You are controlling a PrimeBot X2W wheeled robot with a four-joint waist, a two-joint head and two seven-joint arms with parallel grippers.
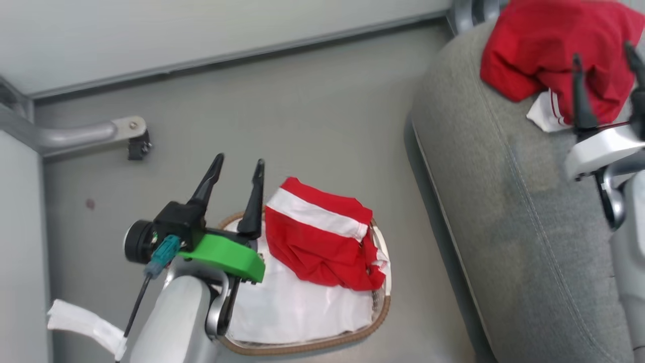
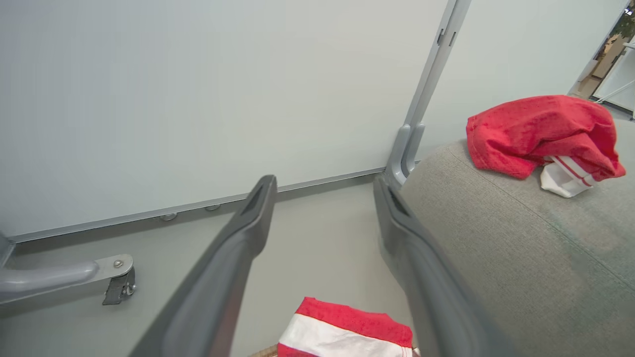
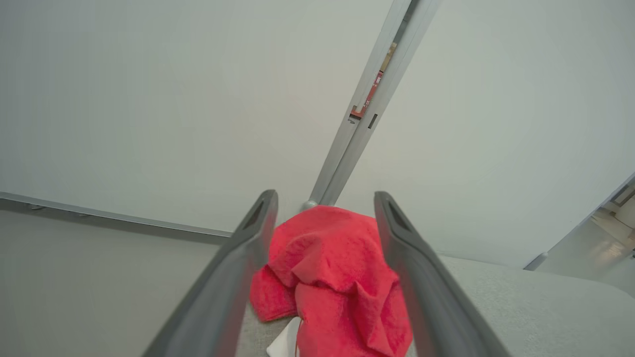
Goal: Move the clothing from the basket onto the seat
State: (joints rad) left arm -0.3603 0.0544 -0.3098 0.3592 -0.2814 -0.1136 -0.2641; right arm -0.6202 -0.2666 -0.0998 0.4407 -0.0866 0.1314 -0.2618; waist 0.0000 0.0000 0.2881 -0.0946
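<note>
Sees a red clothing heap [image 1: 544, 45] on the seat's [image 1: 504, 176] far corner; finds the right gripper [image 1: 603, 53] open over it; spots another red piece [image 1: 312, 242] at the basket's [image 1: 302, 349] far rim; finds the left gripper [image 1: 240, 159] open above its left rim.

1. The basket [image 1: 302, 348] stands on the floor [image 1: 302, 111], left of the seat [image 1: 504, 201].
2. One garment [image 1: 317, 242] lies in the basket, toward its right.
3. Another garment [image 1: 544, 45] lies on the seat's far end, seemingly between the fingers of the right pincer [image 1: 603, 52].

One red garment [image 1: 544, 45] on seat [image 1: 504, 212], second garment [image 1: 317, 242] in basket [image 1: 312, 347].
</note>
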